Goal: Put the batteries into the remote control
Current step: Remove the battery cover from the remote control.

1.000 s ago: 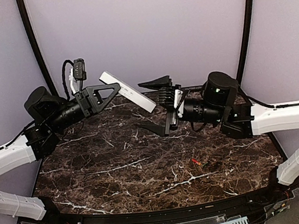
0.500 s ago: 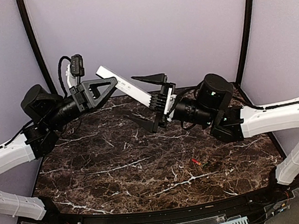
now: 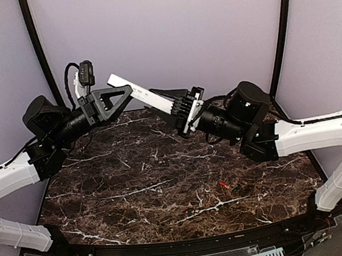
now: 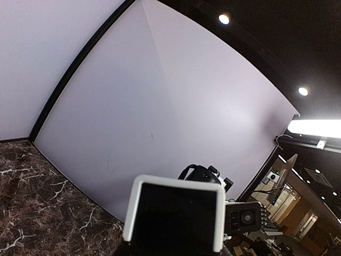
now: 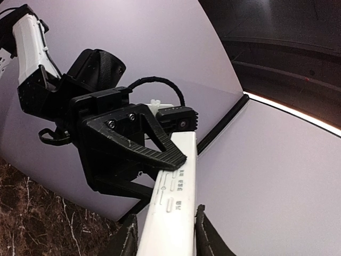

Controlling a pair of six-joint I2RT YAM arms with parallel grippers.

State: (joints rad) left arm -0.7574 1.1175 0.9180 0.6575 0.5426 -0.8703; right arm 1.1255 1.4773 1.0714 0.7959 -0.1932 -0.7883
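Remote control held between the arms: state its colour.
White; the remote control shows best in the right wrist view.

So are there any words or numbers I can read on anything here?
On the remote control: small grey printed marks on its white face, too small and blurred to read.
Nothing else in any view shows readable words, numbers or signs.
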